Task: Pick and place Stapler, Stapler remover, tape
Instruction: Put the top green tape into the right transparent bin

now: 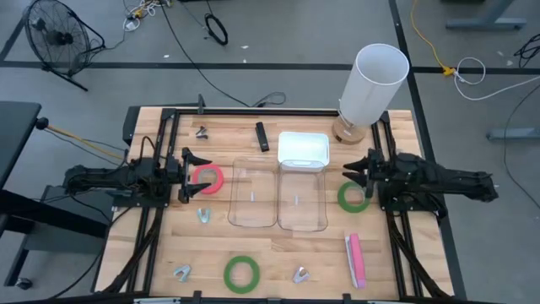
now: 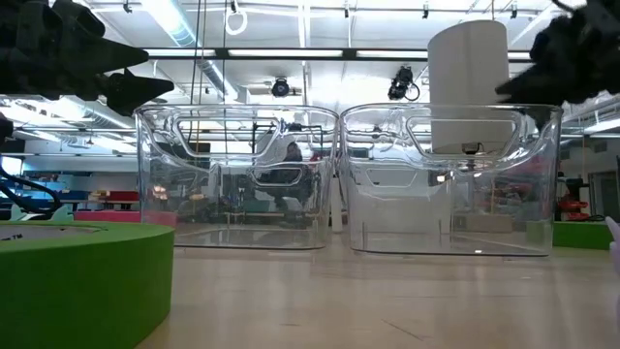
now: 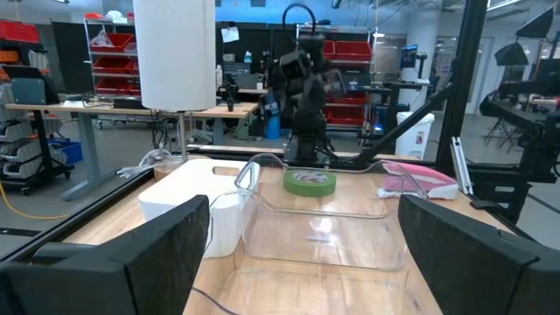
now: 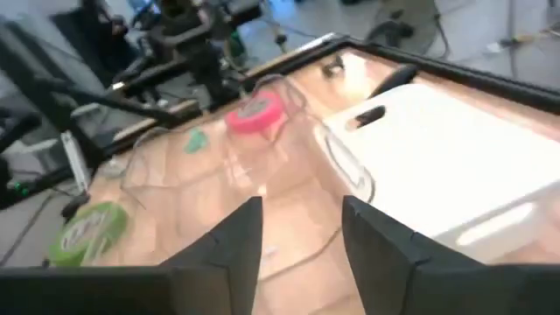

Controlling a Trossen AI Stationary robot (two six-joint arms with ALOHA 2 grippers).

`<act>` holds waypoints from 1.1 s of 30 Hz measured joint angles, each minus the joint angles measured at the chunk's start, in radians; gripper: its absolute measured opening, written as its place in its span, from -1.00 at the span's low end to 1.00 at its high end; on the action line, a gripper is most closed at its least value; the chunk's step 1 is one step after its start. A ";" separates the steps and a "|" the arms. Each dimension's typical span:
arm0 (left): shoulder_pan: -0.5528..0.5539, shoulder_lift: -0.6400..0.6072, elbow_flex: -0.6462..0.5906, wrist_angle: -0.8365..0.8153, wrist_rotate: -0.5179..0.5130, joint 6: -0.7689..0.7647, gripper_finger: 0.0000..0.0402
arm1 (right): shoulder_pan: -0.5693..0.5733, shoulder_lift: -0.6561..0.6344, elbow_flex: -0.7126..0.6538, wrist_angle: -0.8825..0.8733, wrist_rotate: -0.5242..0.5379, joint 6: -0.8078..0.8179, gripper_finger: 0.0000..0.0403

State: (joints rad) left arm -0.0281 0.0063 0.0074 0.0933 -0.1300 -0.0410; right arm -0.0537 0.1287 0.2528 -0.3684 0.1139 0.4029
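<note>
A red-pink tape roll [image 1: 207,179] lies flat on the table just in front of my left gripper [image 1: 192,173], which is open and level. A green tape roll [image 1: 353,197] lies flat below and just nearer than my right gripper [image 1: 354,171], whose fingers [image 4: 302,236] stand apart with nothing between them. Another green roll [image 1: 241,273] lies near the front edge. A black stapler [image 1: 262,136] lies at the far middle and a pink stapler [image 1: 355,257] at the near right. Small metal staple removers [image 1: 203,214] lie scattered on the table.
Two clear bins [image 1: 253,192] [image 1: 302,198] stand side by side mid-table between the arms, with a white bin [image 1: 303,149] behind the right one. A tall white cylinder [image 1: 375,84] stands at the far right corner. A black frame [image 1: 169,127] borders the table.
</note>
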 joint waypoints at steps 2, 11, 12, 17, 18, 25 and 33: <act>0.000 0.000 0.000 0.000 0.000 0.000 0.86 | 0.009 0.056 0.042 -0.018 -0.037 -0.011 -0.29; 0.000 0.000 0.000 0.019 0.003 -0.001 0.86 | 0.064 0.396 0.180 -0.147 -0.200 0.147 -0.58; 0.000 0.000 0.000 0.019 0.003 -0.001 0.86 | 0.073 0.442 0.210 -0.201 -0.191 0.146 -0.61; 0.000 0.000 0.000 0.023 0.003 -0.025 0.86 | 0.103 0.651 0.397 -0.425 -0.133 0.067 -0.72; 0.000 0.000 0.000 0.024 0.003 -0.030 0.86 | 0.104 0.692 0.434 -0.486 -0.120 0.058 -0.72; 0.000 0.000 0.000 0.023 0.003 -0.105 0.86 | 0.104 0.924 0.549 -0.769 -0.088 0.109 -0.57; 0.000 0.000 0.000 0.023 0.003 -0.105 0.86 | 0.113 1.026 0.449 -0.630 -0.168 0.165 -0.03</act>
State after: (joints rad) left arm -0.0284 0.0063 0.0074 0.1162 -0.1272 -0.1455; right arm 0.0591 1.1550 0.7018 -0.9988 -0.0541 0.5683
